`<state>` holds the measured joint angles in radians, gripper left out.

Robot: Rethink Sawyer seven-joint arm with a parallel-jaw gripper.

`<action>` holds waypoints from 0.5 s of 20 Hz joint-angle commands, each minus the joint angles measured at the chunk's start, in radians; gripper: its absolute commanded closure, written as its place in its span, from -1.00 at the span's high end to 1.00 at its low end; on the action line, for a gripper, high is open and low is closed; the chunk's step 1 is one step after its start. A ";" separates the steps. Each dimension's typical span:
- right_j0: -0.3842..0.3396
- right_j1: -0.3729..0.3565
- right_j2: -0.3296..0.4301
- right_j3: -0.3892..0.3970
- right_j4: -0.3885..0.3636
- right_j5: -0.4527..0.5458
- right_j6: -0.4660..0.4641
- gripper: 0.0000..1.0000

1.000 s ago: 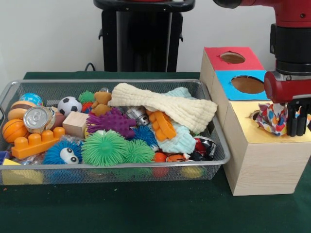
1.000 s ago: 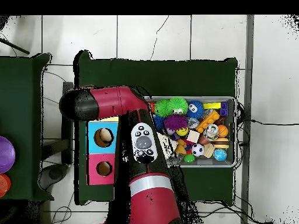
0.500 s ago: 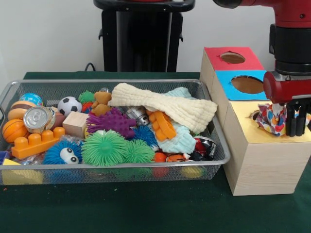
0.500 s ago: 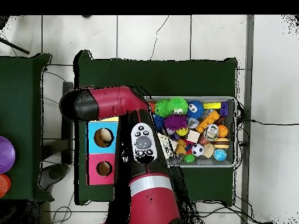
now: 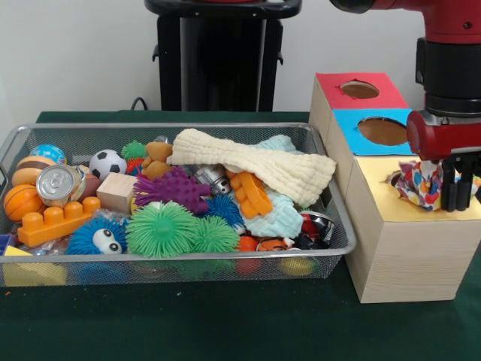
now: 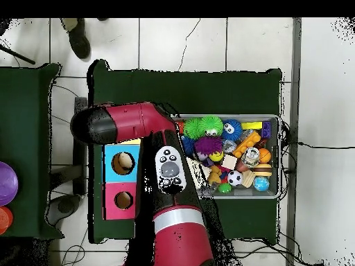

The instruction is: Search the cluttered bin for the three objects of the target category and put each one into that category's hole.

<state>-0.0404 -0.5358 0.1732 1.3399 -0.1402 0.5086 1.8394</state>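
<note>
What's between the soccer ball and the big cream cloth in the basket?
In the front view, a green spiky ball and a small brown teddy sit between the soccer ball and the cream cloth.

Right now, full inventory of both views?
bin: 1, wire mesh, on green table
cream cloth: 1, draped over the clutter
spiky balls: several, green, purple, blue, front of bin
orange bricks: 1 piece, front left
can: 1, silver, left
soccer ball: 1, back left
box: 1, wood, red, blue and yellow tops, right of bin
patterned cloth: 1, multicolour, at yellow hole
shoe: 1, person's, overhead top edge
gripper: 1, black, beside patterned cloth
</note>
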 commanded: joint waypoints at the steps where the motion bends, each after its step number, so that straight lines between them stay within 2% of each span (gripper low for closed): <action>1: -0.002 0.010 0.025 0.128 -0.046 0.006 0.036 -1.00; 10: 0.019 0.017 0.023 0.129 -0.050 0.011 0.043 -1.00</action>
<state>-0.0269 -0.5371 0.1730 1.3486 -0.1458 0.5086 1.8394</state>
